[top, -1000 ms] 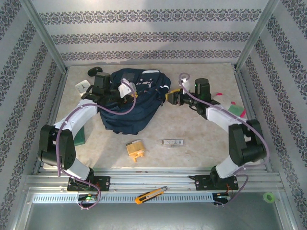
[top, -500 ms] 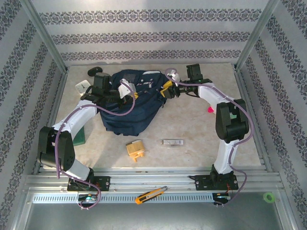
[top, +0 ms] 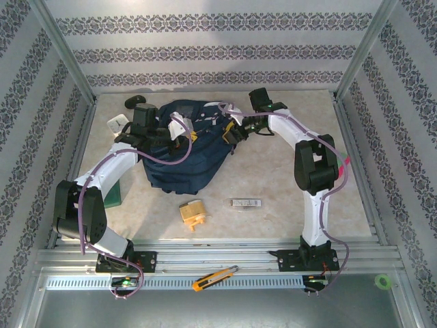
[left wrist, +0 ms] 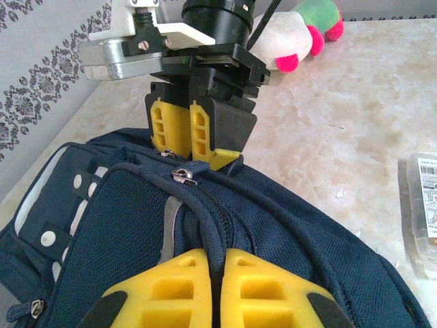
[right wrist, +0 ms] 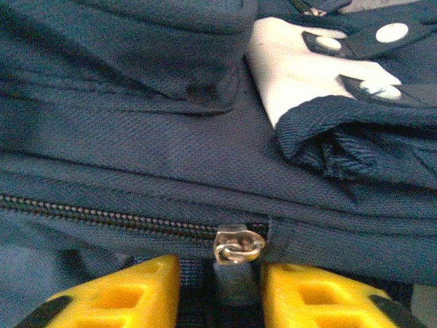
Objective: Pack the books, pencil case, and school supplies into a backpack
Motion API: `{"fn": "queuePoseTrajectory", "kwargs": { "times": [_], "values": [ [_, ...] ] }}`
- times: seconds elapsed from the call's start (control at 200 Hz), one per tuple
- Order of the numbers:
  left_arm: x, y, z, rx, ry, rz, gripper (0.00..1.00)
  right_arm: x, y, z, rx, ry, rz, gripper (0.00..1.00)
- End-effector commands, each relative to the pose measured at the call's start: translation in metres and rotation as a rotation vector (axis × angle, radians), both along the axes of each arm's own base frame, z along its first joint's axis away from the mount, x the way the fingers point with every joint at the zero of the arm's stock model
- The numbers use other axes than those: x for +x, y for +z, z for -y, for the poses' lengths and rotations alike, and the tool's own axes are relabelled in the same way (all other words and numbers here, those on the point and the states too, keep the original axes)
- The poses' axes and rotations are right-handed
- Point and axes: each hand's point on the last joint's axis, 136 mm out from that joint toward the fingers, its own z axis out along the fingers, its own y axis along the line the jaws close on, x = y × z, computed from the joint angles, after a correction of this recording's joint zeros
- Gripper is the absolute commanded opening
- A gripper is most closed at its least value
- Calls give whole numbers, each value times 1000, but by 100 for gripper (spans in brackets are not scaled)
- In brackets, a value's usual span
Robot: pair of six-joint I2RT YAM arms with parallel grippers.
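Right wrist: backpack (right wrist: 136, 137) zipper tab (right wrist: 236, 283) half-hidden between right hand (right wrist: 219, 272) fingers (right wrist: 116, 295)

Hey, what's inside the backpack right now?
The inside of the backpack is hidden by its fabric; the zipper at the right gripper looks closed. The yellow block and silver bar lie outside on the table.

No legible text; barcode label (left wrist: 425, 179) on silver-white bar (left wrist: 423, 232), print unreadable.

Left pincer (top: 179, 131) and right pincer (top: 229, 133) face each other across the backpack (top: 181, 164). On the base side of both pincers, the block (top: 192, 212) and the bar (top: 245, 203) lie on the tabletop (top: 287, 198).
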Motion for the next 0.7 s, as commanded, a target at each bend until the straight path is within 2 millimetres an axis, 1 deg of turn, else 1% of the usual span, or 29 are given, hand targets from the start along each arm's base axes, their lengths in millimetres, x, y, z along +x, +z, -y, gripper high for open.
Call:
{"fn": "queuePoseTrajectory", "kwargs": {
  "times": [0.0, 0.045, 0.135, 0.25, 0.35, 0.385, 0.53, 0.7],
  "values": [
    [5, 54, 5, -70, -35, 192, 0, -6, 9, -2, 18, 33, -8, 15],
    [10, 51, 2, -44, -4, 195, 0, -6, 14, 0, 20, 26, -2, 9],
    [19, 42, -5, 12, 65, 201, 0, -12, 24, 5, 16, 17, 15, 0],
    [25, 30, -11, 83, 125, 203, 0, -22, 38, 11, 28, 5, 25, 0],
    [25, 21, -8, 120, 129, 198, 0, -30, 46, 10, 76, 7, -1, 0],
    [25, 21, -7, 121, 128, 198, 0, -32, 48, 10, 93, 4, -16, 0],
    [29, 16, -3, 148, 163, 202, 0, -39, 58, 2, 143, -19, -95, 0],
    [40, 14, 1, 161, 244, 196, 0, -64, 74, -11, 227, 4, -195, 0]
  ]
}}
